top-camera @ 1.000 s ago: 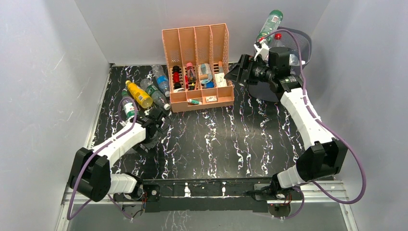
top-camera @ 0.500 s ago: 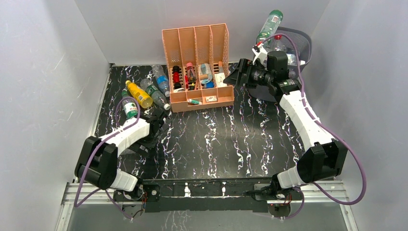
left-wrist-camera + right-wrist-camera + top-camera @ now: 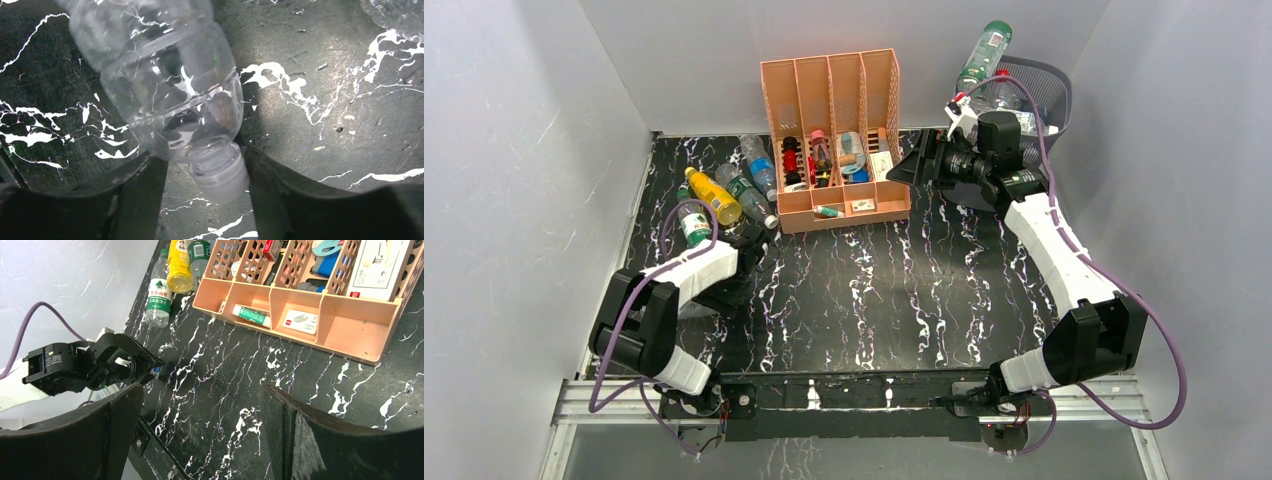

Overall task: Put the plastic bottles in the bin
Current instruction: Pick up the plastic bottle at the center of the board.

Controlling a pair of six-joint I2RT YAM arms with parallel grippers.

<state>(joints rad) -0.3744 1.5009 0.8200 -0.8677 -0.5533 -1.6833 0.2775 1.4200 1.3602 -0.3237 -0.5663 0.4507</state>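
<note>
Left near tabletop: left gripper [image 3: 202,167] spread wide astride the clear bottle [image 3: 170,95] neck, likely lining up a grasp; right gripper [image 3: 200,405] wide, empty, near the bin [image 3: 1046,72].

You're looking at a robot test cell in a lab here, not anybody's home or office. Plain pale panels [image 3: 524,150] box in the black marbled table [image 3: 874,300] on three sides. Two white arms [image 3: 1054,240] are bolted by a metal rail [image 3: 569,400] at its near edge, with purple cables [image 3: 1169,370] looping loose. The rest is a random mix of props: a peach organizer [image 3: 834,140] at the back, bottles [image 3: 714,200] heaped left of it, and a mesh bin [image 3: 1049,68] right of it.
</note>
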